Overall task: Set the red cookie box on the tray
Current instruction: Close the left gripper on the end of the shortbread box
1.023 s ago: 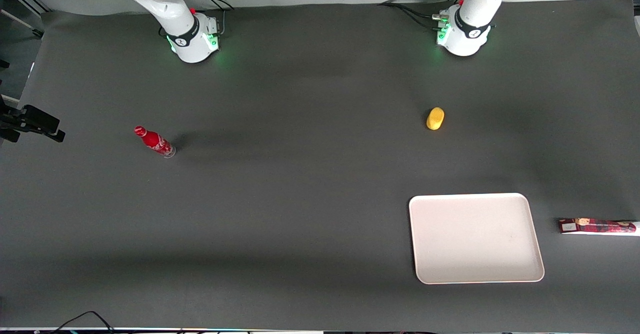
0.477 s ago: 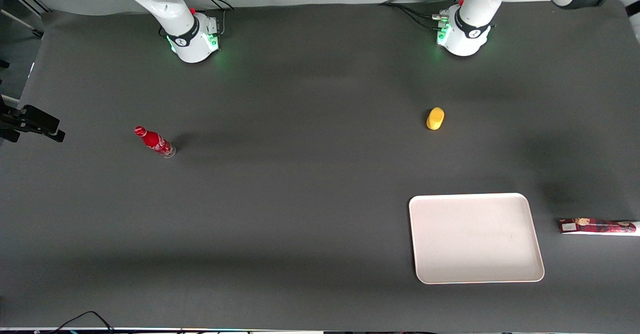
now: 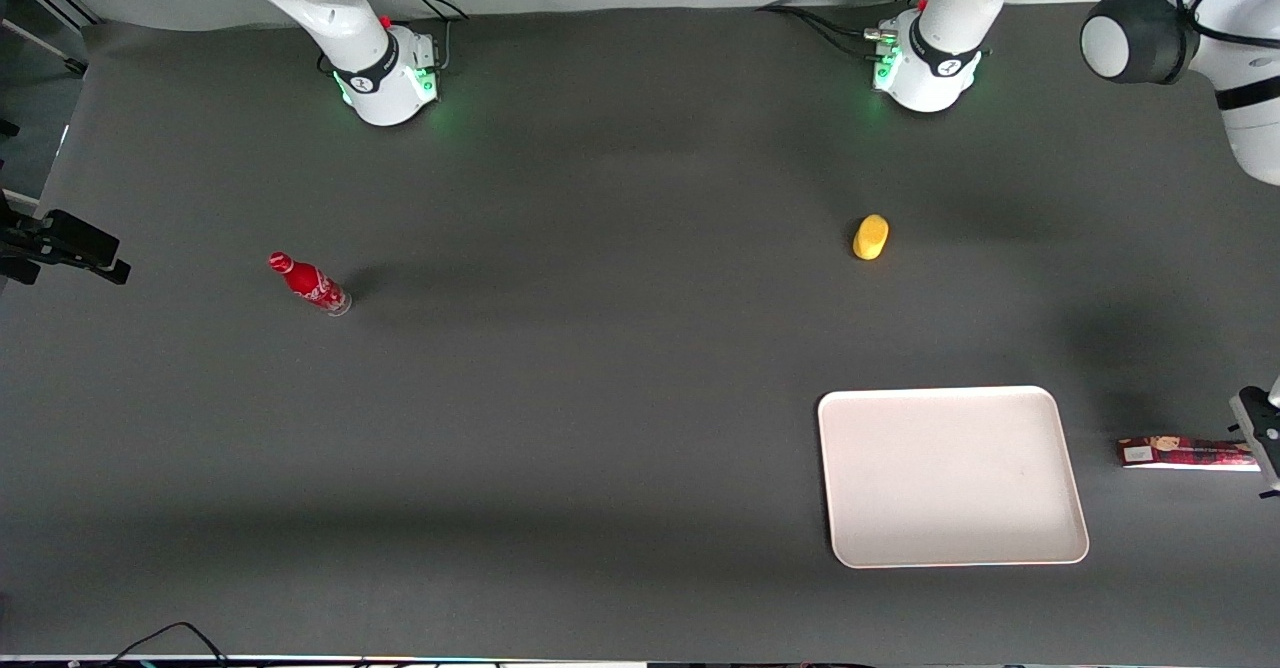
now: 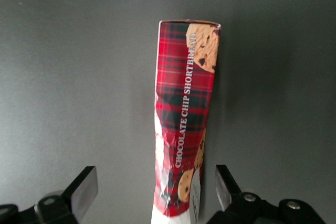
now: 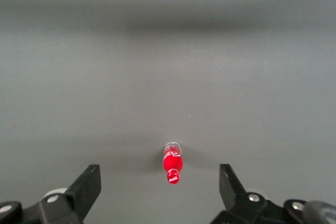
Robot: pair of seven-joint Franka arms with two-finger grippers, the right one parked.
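The red cookie box (image 3: pixel 1185 453) lies flat on the dark table beside the tray (image 3: pixel 950 475), toward the working arm's end, apart from the tray's rim. It is a long plaid carton (image 4: pixel 186 114) printed with chocolate-chip cookies. My left gripper (image 3: pixel 1262 440) hangs over the box's outer end and hides that end in the front view. In the left wrist view the gripper (image 4: pixel 155 190) is open, one finger on each side of the box with a gap on both sides. The tray holds nothing.
A yellow oval object (image 3: pixel 871 237) lies farther from the front camera than the tray. A small red soda bottle (image 3: pixel 310 284) stands toward the parked arm's end, also seen as the bottle (image 5: pixel 172 165). A black mount (image 3: pixel 60 243) sits at that table edge.
The left arm has swung into the front view at the working arm's end, and its gripper now covers the box's outer end. Box, tray and other objects have not moved.
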